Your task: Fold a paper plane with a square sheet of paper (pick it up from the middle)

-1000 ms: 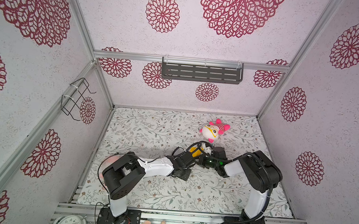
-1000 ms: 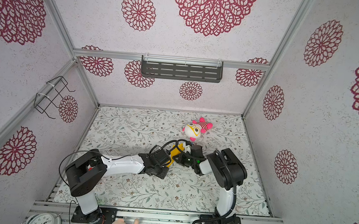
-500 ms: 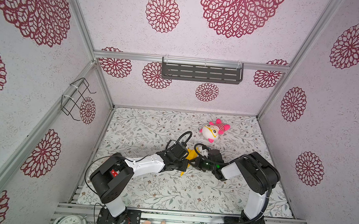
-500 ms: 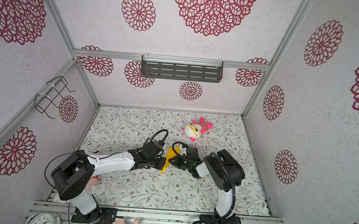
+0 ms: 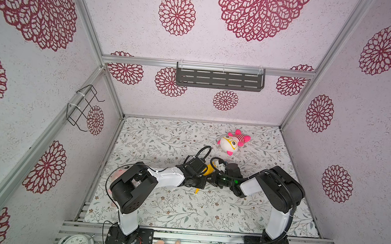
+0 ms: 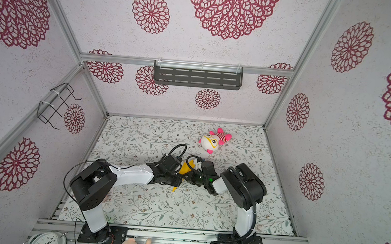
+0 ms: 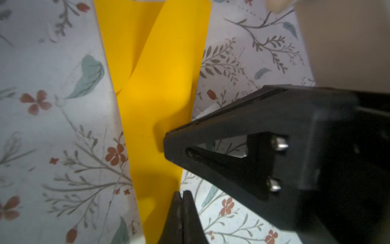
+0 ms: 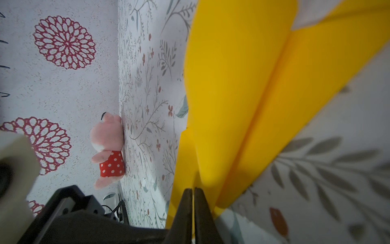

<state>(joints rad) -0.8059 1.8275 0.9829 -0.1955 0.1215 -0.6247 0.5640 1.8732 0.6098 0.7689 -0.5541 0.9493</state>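
Observation:
The yellow paper plane (image 7: 158, 88) is a narrow folded dart with a centre crease, lying low over the flowered mat. In both top views only a yellow patch (image 5: 207, 170) (image 6: 184, 168) and its tip show between the two wrists. My right gripper (image 8: 193, 190) is open a crack at the plane's edge, with yellow showing in the slit between its fingers. It appears in the left wrist view as a black wedge (image 7: 168, 145) resting on the paper. My left gripper (image 7: 182, 193) is shut, its tips at the paper's edge, holding nothing I can see. Both grippers (image 5: 201, 183) (image 5: 209, 180) meet mid-mat.
A pink-and-white plush toy (image 5: 232, 142) (image 6: 213, 140) lies behind the grippers. A pink pig plush (image 8: 107, 152) sits at the mat's left side by the wall. A dark shelf (image 5: 219, 79) hangs on the back wall and a wire basket (image 5: 83, 106) on the left wall.
My right gripper has shifted slightly left with the paper, and its pointed tip now shows toward the front. The left arm's elbow has swung.

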